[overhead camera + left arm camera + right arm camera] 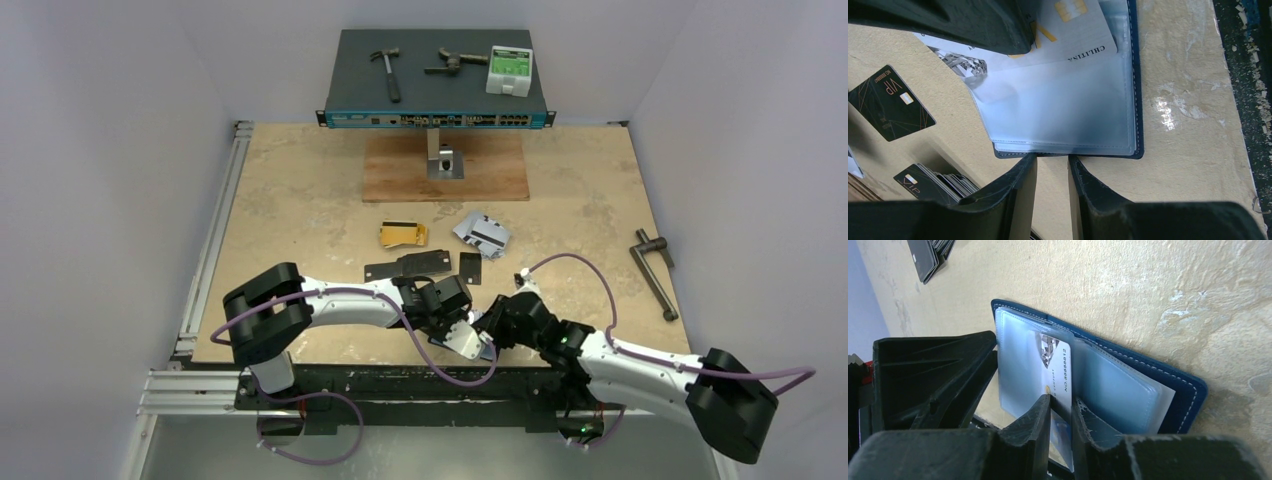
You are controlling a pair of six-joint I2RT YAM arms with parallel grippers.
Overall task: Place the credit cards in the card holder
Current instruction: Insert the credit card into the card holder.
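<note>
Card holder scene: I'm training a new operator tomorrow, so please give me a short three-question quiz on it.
1. True or false: the card holder lies shut.
2. Which gripper pinches the white card: A left, B right, C neither?
3. Fill in: the gold cards lie on the ___.
Key: 1 false, it lies open; 2 C, neither gripper; 3 table.
</note>
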